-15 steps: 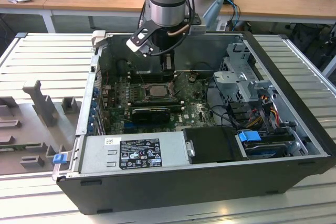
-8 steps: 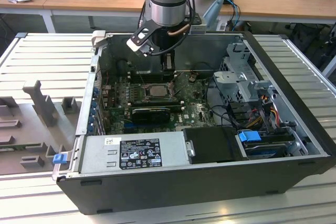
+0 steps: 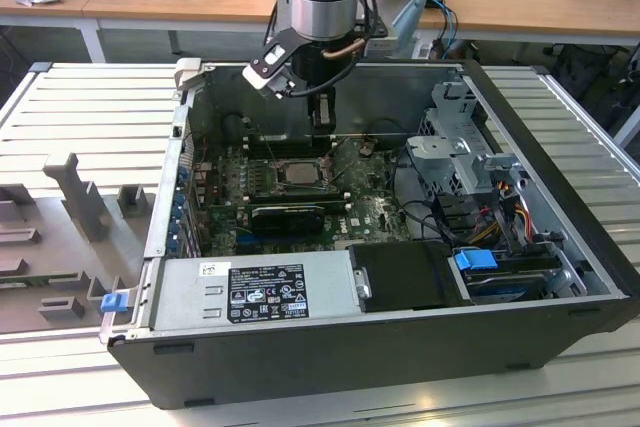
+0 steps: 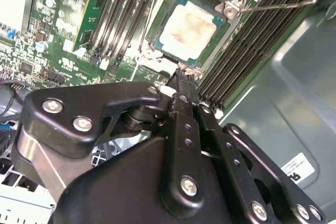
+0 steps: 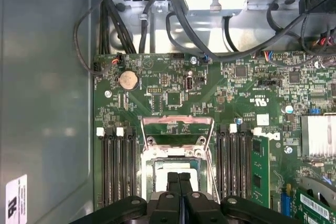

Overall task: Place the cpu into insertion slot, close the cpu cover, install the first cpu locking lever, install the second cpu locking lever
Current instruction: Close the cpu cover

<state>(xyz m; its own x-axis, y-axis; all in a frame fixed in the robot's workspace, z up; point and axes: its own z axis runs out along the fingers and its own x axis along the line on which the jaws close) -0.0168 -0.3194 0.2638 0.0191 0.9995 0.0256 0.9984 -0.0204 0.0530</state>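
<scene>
Matt black on my tool (image 4: 181, 77), dotted with bright metal screws (image 4: 189, 184).
The cpu (image 4: 188, 29) has a dull, pale metal top, matt and smeared-looking; the cover (image 5: 177, 120) is thin bare silvery metal with a soft shine. The board (image 5: 142, 77) is green laminate, slightly glossy, its long slots (image 5: 115, 166) black plastic. The case (image 5: 47, 77) wall is smooth grey painted metal, and the surface (image 3: 90, 97) is ribbed, satin-finished pale metal.

cpu (image 4: 191, 27): pale silvery-beige square, lying flat in the socket.
insertion slot (image 5: 148, 167): dark square, silvery rim, on green board near the exterior view's middle.
cpu cover (image 5: 177, 125): silvery windowed frame, swung open, tilted up.
</scene>
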